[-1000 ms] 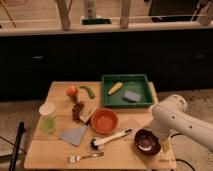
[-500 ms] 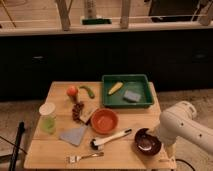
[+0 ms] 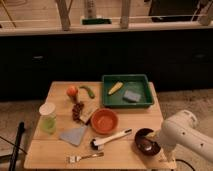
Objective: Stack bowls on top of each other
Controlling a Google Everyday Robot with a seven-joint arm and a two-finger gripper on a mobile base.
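On the wooden desk (image 3: 122, 156), a pale green cup (image 3: 48, 118) stands near the left edge. Right of it, at centre frame, sits the orange-red bowl (image 3: 104, 121), with a white-handled brush (image 3: 111, 138) just below. The dark brown bowl (image 3: 145, 142) rests lower right, apart from the other. The gripper (image 3: 156, 143) is at its right rim; whether it is spread or closed cannot be told.

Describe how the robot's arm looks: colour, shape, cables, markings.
The arm is white and smooth, with thick rounded segments bulging at a joint. No cables or markings show. The gripper, at its end beside the dark bowl, cannot be made out in detail.
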